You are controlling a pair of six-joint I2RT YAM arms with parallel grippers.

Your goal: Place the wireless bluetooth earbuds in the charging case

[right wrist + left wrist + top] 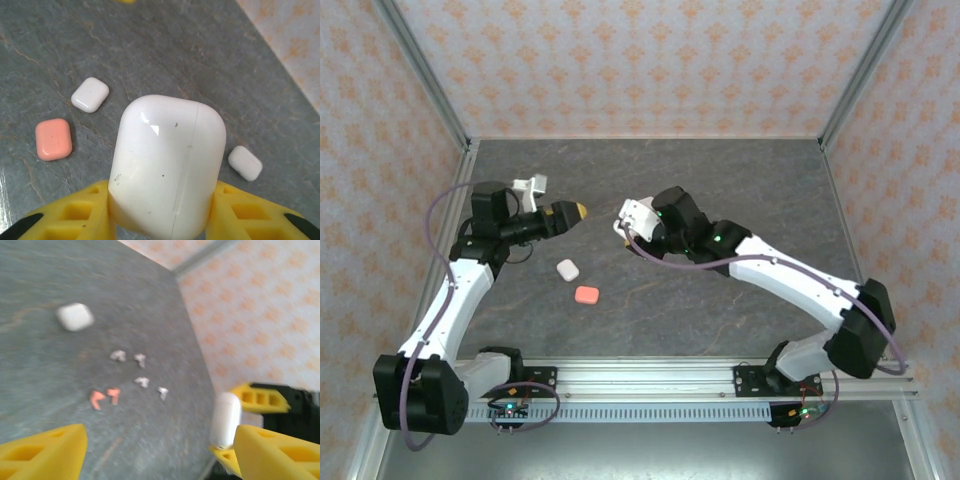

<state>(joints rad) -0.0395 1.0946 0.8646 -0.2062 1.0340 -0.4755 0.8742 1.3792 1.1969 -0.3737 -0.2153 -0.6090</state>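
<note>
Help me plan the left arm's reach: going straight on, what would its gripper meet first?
Likely the white case held in the right gripper, though depth is unclear; the small white earbuds lie well below, on the table.

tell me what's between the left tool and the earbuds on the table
Nothing: in the left wrist view, the table from the left tool to the earbuds is bare.

Grey table [60, 270], patterned wall [260, 315] beyond its edge; picture blurred.
- Loose white case [75, 316], lying flat on the table.
- White earbuds [140, 359]: four, scattered nearer the table edge.
- Red-pink earbuds [96, 399]: two, side by side, just beside the white ones.
- Left gripper [160, 452]: yellow fingers wide apart, nothing between them.
- Right gripper [239, 426]: clamped on an upright white case [225, 415] in the air above the table.
</note>
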